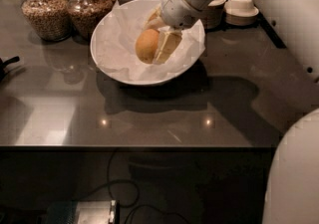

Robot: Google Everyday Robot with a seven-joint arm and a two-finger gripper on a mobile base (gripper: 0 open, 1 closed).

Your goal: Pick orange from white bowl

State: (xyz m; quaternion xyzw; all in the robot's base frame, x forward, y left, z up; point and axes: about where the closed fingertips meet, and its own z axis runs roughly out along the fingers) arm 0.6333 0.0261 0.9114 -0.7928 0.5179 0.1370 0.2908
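The orange (146, 45) is over the middle of the white bowl (107, 61), which is lined with crinkled white paper and stands at the back centre of the grey table. My gripper (153, 44) reaches down into the bowl from the upper right. Its pale fingers (167, 45) sit on either side of the orange and are shut on it. The orange looks raised slightly off the paper. The far finger is partly hidden behind the fruit.
Two glass jars of grain (47, 11) (85, 9) stand just left of the bowl. Small cream bowls (241, 9) are stacked upside down at the back right. A dark object (6, 64) pokes in at the left edge. My white body (294, 178) fills the lower right.
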